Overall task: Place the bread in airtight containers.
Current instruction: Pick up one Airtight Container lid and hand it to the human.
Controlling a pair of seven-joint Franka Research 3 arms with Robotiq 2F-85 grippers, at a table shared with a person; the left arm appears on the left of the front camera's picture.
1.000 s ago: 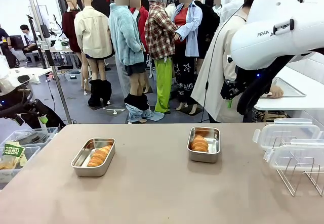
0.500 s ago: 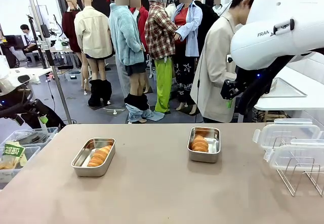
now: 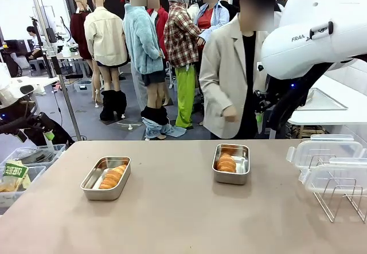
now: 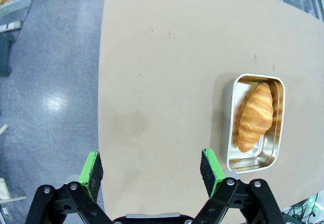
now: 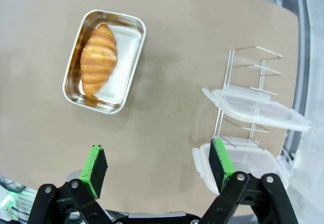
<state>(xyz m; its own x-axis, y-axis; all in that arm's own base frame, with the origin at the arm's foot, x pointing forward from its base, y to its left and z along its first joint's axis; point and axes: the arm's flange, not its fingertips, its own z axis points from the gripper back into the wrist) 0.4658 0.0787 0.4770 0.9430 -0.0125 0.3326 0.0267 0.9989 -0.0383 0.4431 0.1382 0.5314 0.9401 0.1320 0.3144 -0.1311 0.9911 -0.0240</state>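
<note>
Two airtight containers stand open on the tan table, one bread in each. The left container [image 3: 92,182] holds a golden ridged bread [image 3: 113,176]; the right container [image 3: 241,163] holds another bread [image 3: 226,163]. From above, my left gripper [image 4: 152,166] hangs open with the left container [image 4: 230,133] and its bread [image 4: 255,115] off to its right. My right gripper [image 5: 158,166] is open too, high over the table, with the right container [image 5: 125,57] and its bread [image 5: 98,58] ahead to the left. Nothing sits between either pair of fingers.
Two clear plastic lids [image 3: 327,149] [image 5: 255,107] rest on a wire rack [image 3: 338,199] at the table's right end. A person in a light jacket [image 3: 226,76] stands at the far edge behind the right container. Bins [image 3: 23,165] sit off the left edge.
The person at the far side has turned from facing away to facing the table and stepped left. Both arms and both containers stay where they were.
</note>
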